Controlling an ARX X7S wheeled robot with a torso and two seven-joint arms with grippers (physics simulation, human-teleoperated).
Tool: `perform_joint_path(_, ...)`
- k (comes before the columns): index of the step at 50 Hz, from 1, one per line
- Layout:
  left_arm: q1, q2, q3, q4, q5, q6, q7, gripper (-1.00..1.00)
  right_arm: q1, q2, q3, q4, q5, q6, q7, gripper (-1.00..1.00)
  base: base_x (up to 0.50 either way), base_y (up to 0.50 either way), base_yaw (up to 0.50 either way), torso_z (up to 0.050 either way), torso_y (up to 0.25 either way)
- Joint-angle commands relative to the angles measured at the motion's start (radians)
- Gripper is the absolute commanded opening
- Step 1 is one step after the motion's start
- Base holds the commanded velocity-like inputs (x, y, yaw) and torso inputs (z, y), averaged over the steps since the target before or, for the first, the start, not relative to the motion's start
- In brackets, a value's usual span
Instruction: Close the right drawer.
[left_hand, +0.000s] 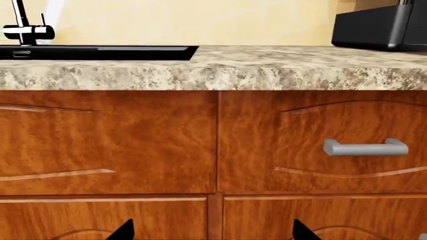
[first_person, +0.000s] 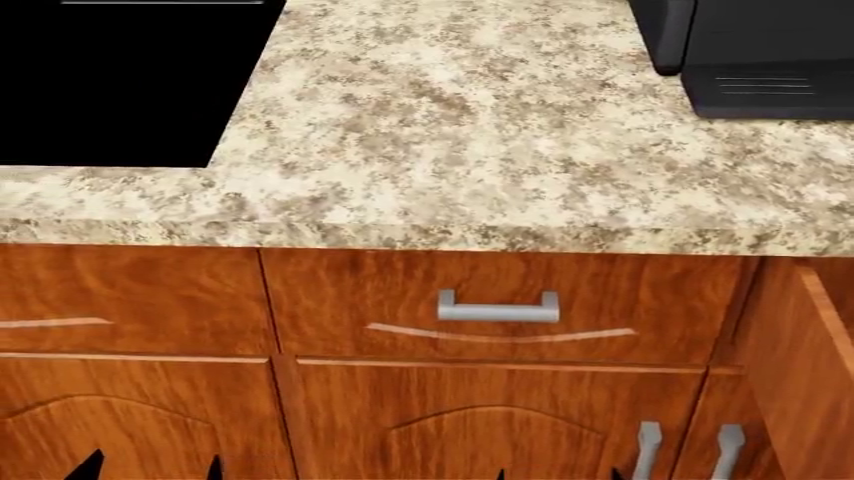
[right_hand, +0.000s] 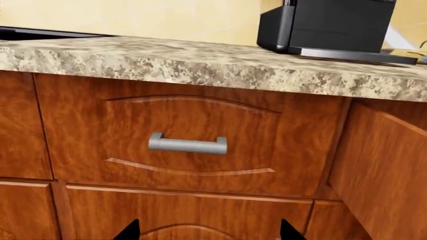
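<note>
The right drawer (first_person: 801, 370) stands pulled out at 4 o'clock in the head view. Both grippers — left gripper (first_person: 150, 468), right gripper (first_person: 558, 474) — hang spread, holding nothing. Press the right gripper squarely against its front panel — push straight inward.

Speckled beige, cream and brown granite pattern on countertop (first_person: 467, 120). Glossy reddish-brown wood with darker mottled grain on right drawer (first_person: 807, 360), on closed middle drawer front (first_person: 507, 305) and on arched cabinet doors (first_person: 481, 430). Thin pale curved groove across middle drawer front. Brushed silver on horizontal bar handle (first_person: 498, 307) and on vertical door handles (first_person: 647, 447). Solid black on sink basin (first_person: 120, 80); chrome with black on faucet (left_hand: 25, 27). Matte black to dark grey on countertop appliance (first_person: 754, 55). Pale yellow-cream on wall (left_hand: 200, 20). Black on fingertips (right_hand: 130, 231) at frame edges.
</note>
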Motion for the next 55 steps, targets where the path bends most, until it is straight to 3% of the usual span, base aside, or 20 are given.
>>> perform_joint_path(1, 0.000, -0.013, 0.014, 0.000, -0.010, -0.001, -0.009, 1.00, 0.002, 0.010, -0.013, -0.001, 0.000, 0.005, 0.017, 1.00, 0.00, 0.14, 0.00, 0.000, 0.000)
perform_joint_path(42, -0.010, -0.039, 0.067, 0.002, 0.000, -0.018, -0.055, 1.00, 0.017, 0.036, -0.065, 0.012, -0.021, 0.023, 0.066, 1.00, 0.00, 0.14, 0.00, 0.000, 0.000)
perform_joint_path(46, -0.008, -0.042, 0.061, 0.004, -0.013, -0.007, -0.054, 1.00, 0.013, 0.024, -0.032, 0.022, 0.046, -0.012, 0.058, 1.00, 0.00, 0.00, 0.00, 0.000, 0.000)
perform_joint_path(50, -0.008, -0.044, 0.062, 0.003, -0.020, -0.005, -0.055, 1.00, 0.024, 0.037, -0.070, 0.037, -0.003, -0.022, 0.058, 1.00, 0.00, 0.00, 0.00, 0.000, 0.000)
perform_joint_path(51, -0.009, -0.044, 0.064, 0.002, -0.020, -0.006, -0.056, 1.00, 0.033, 0.044, -0.096, 0.027, -0.044, 0.039, 0.062, 1.00, 0.00, 0.00, 0.00, 0.000, 0.000)
perform_joint_path(55, -0.011, -0.044, 0.068, 0.001, -0.024, -0.009, -0.057, 1.00, 0.021, 0.036, -0.069, 0.040, 0.022, 0.002, 0.045, 1.00, 0.00, 0.00, 0.00, 0.000, 0.000)
